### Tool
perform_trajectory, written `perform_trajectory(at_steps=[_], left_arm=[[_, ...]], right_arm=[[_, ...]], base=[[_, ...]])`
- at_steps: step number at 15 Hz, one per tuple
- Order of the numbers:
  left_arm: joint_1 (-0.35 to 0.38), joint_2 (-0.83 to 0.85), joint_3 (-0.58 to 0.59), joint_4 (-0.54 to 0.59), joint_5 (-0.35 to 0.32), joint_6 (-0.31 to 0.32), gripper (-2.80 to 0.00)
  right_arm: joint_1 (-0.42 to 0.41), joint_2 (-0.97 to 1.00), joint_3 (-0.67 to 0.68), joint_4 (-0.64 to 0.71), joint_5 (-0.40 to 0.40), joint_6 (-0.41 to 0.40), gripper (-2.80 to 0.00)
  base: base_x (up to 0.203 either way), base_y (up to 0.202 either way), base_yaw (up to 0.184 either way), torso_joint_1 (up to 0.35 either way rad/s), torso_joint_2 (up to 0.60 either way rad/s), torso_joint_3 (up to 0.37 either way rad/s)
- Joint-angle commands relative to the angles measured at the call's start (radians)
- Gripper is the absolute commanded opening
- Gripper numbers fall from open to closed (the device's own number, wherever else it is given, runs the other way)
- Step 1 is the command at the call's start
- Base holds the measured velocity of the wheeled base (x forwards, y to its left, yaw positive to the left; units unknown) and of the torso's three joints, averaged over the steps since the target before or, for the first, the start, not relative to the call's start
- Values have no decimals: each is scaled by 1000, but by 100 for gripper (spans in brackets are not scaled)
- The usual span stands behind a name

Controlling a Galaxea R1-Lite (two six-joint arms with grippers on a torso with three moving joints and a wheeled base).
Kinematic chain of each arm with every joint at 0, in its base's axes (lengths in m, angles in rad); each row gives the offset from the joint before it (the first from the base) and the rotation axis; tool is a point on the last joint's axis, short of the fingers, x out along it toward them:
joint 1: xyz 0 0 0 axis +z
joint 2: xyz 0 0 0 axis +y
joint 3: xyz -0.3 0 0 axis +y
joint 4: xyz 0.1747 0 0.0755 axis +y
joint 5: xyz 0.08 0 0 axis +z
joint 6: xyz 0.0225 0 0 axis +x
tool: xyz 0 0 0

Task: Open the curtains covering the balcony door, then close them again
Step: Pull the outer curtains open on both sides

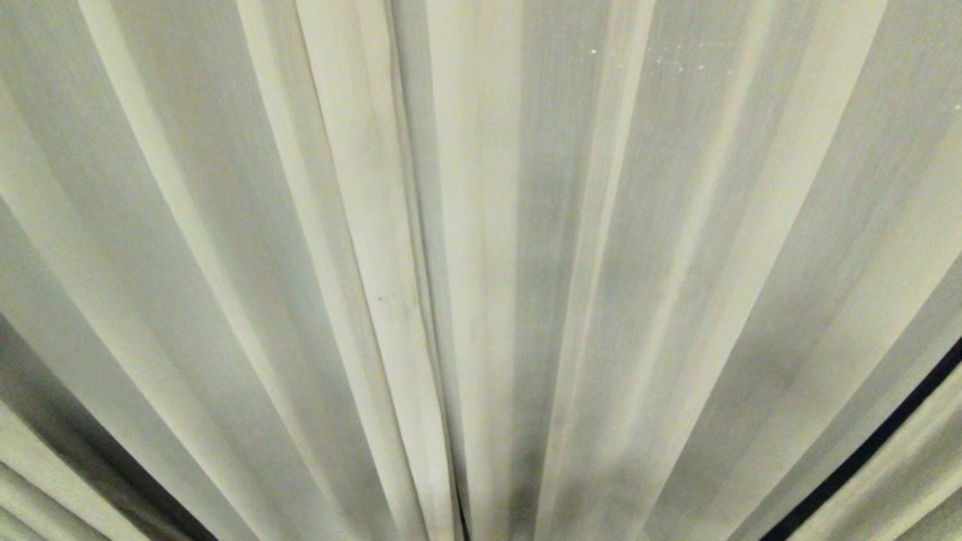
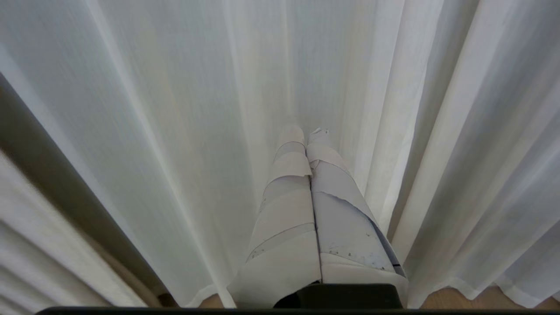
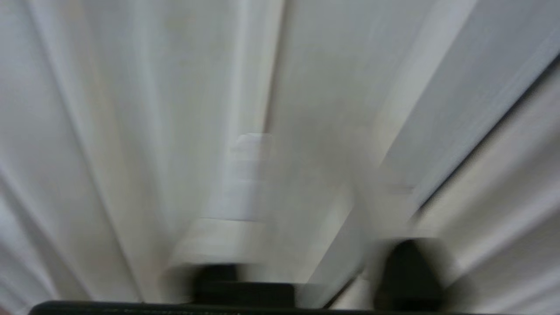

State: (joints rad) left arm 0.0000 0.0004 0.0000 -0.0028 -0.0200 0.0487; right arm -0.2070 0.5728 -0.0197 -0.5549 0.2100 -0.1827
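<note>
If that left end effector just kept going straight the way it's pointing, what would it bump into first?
The curtains. The left end effector, fingers pressed together, points straight into the pleated fabric, apparently almost touching; depth is hard to judge.

No legible text, labels, brands, numbers or signs in any view. The curtains (image 1: 481,225) are plain, unprinted fabric; the taped fingers (image 2: 288,205) carry no markings.

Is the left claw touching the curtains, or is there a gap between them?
Cannot tell. In the left wrist view the left claw, its fingers pressed together, points at the curtains, with tips very close to the fabric, but no clear contact or gap shows.
</note>
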Motion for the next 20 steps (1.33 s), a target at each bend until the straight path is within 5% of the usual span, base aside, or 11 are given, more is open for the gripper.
perform_trajectory(at_steps=[1,6,9,20], left_arm=[[1,0,0,0,0,0,-280],[1,0,0,0,0,0,-280],[0,0,0,0,0,0,-280],[0,0,0,0,0,0,-280]], right_arm=[[58,-54,17,26,3,5,-280],[182,-235,18,226,-20,6,-280],[179,-344,18,379,-26,5,-280],[202,-571,18,558,-176,60,-280]], base=[[0,0,0,0,0,0],[0,0,0,0,0,0],[0,0,0,0,0,0],[0,0,0,0,0,0]])
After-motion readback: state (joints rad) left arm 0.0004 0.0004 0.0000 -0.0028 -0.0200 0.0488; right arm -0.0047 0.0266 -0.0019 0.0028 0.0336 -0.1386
